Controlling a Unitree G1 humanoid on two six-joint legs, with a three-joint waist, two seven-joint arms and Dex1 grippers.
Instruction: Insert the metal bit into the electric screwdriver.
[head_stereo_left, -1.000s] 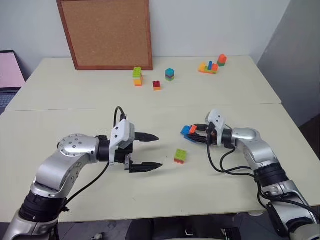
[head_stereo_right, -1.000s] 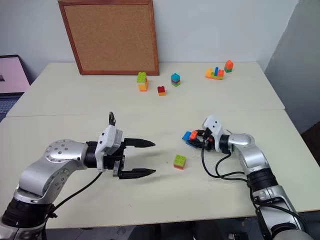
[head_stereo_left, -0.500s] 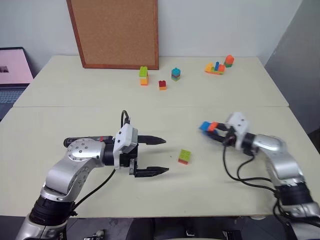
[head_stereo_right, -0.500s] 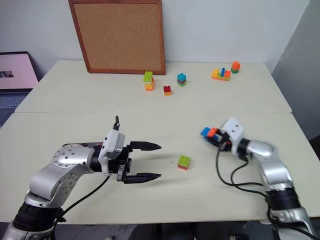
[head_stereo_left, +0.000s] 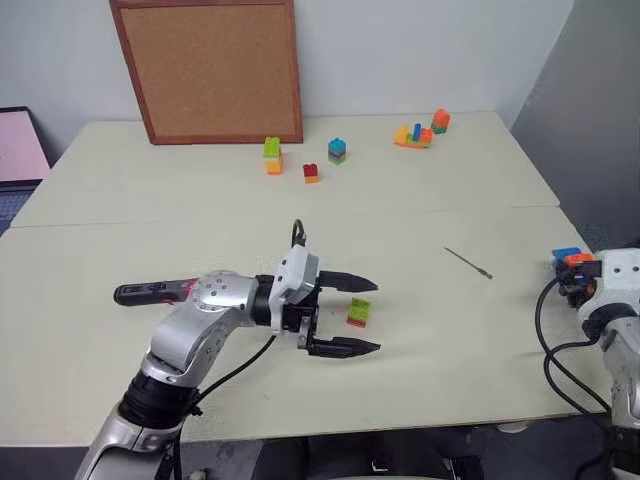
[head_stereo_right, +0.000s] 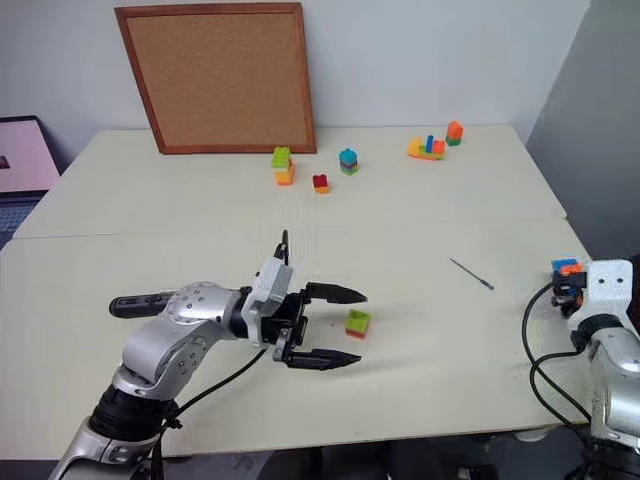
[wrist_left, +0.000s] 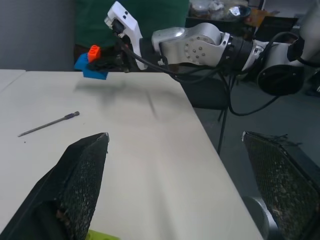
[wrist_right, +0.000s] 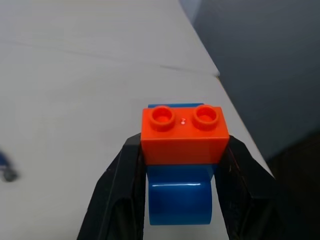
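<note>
The metal bit lies bare on the table, right of centre, a thin grey rod that also appears in the left wrist view. The electric screwdriver, black with a red band, lies on the table behind my left arm, which partly hides it. My left gripper is open and points right, well above the table. A green and orange brick sits on the table below its fingers. My right gripper is at the table's right edge, shut on an orange and blue brick.
A cork board leans on the back wall. Small brick stacks stand along the far half of the table. A laptop sits at the far left. The table's right edge drops off near my right gripper.
My right gripper has swung right to the table's edge with its brick, uncovering the metal bit. My left gripper has moved right, towards the green and orange brick.
</note>
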